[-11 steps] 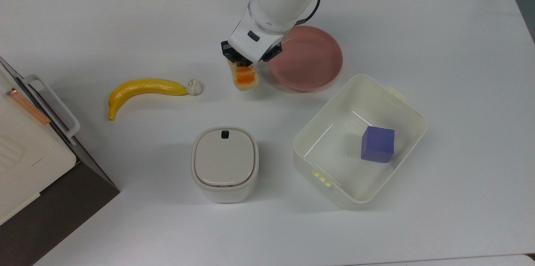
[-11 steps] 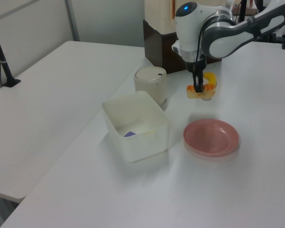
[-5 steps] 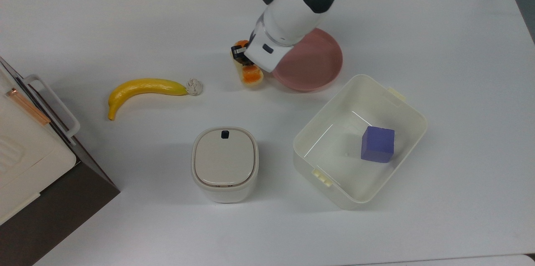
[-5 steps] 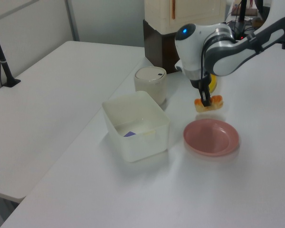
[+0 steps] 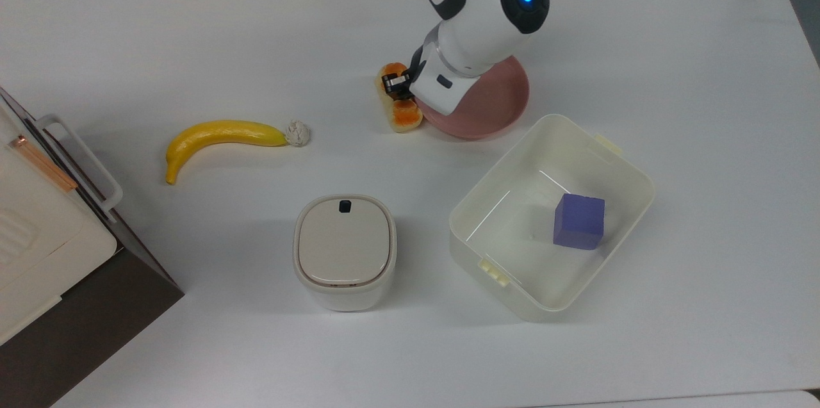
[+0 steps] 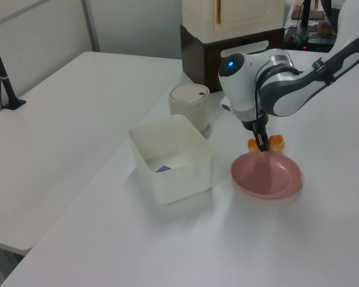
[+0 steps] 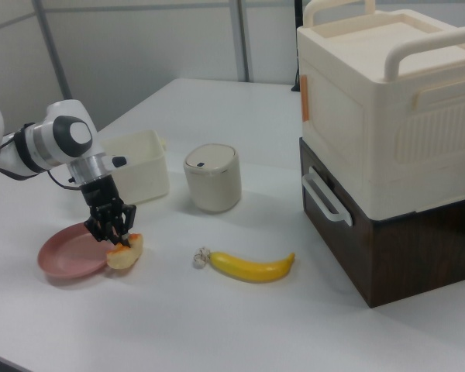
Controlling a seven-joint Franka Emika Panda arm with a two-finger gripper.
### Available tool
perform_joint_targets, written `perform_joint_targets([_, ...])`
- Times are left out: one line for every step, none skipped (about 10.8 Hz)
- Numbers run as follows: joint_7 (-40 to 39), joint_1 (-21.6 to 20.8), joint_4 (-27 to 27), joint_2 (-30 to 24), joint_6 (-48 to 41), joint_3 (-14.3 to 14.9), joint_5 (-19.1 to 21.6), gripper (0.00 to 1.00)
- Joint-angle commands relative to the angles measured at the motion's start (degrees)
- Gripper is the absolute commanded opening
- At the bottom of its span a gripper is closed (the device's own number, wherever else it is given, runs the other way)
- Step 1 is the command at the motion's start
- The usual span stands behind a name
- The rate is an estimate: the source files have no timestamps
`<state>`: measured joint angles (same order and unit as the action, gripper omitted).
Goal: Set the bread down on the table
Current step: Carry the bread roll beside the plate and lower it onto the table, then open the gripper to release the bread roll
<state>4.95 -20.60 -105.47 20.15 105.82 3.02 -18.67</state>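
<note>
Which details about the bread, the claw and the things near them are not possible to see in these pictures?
- Top view: the arm covers part of the pink plate and the middle of the bread.
- Left view: the claw hides the bread's middle; whether it touches the plate is unclear.
- Left view: the box wall hides most of the purple cube.
- Right view: whether the bread rests on the table is unclear.

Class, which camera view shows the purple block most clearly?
The top view: it looks straight down into the open white bin, showing the purple block whole. The left view shows a sliver of the block behind the bin's wall; in the right view the bin's wall faces the camera.
</note>
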Motion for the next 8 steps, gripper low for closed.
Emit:
perform_joint_targets([5.40,-1.37,-0.70,-1.08,-1.32,-3.61,-1.10,0.00])
perform_joint_targets([7.16,-1.37,-0.70,-1.17,-1.41,-5.72,-1.02,0.00])
perform_joint_targets([8.65,-1.46,-0.61,-1.34,-2.19,-7.22,-1.02,0.00])
perform_joint_targets([8.76,-1.37,-0.44,-1.35,-3.15,-8.02,-1.02,0.00])
perform_joint_targets([8.15,-0.50,-0.26,-1.26,-3.08,-7.94,-1.10,0.00])
perform_joint_targets([6.75,0.90,-0.09,-1.17,-2.64,-6.98,-1.19,0.00])
perform_joint_targets([3.95,2.92,0.09,-1.52,-2.72,-5.84,-1.19,0.00])
perform_joint_targets([1.23,3.98,0.18,-1.70,-2.72,-4.96,-1.28,0.00])
